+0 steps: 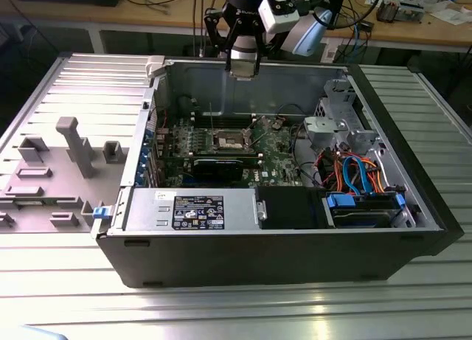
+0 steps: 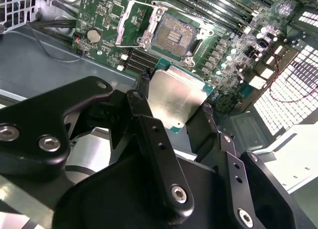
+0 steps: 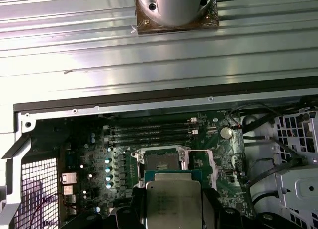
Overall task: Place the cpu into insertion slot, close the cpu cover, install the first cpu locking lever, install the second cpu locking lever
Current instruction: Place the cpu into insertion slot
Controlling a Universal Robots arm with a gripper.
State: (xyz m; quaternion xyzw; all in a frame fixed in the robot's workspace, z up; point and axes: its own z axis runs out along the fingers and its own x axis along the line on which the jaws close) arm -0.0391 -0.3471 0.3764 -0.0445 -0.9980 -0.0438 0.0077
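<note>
My gripper [image 2: 175, 96] is shut on the cpu [image 2: 175, 97], a silvery square plate on a green board, pinched by its two edges between the black fingers [image 2: 144, 90]. In the exterior view the cpu [image 1: 244, 64] hangs high over the open computer case, in front of the back wall's upper part. Well below it, the insertion slot [image 2: 171, 35] lies uncovered, with a dark pin field inside a metal rim. The cpu cover [image 2: 133, 21] is flipped up on its hinge beside the slot. In the first wrist view the cpu [image 3: 171, 201] sits just short of the insertion slot [image 3: 160, 162].
Long black memory slots [image 3: 149, 132] run beside the socket. In the exterior view, a grey drive cage [image 1: 335, 126] and coloured cables [image 1: 354, 174] fill the case's right, and a power supply [image 1: 192, 209] its front. A grey fixture [image 1: 70, 152] lies to the case's left.
</note>
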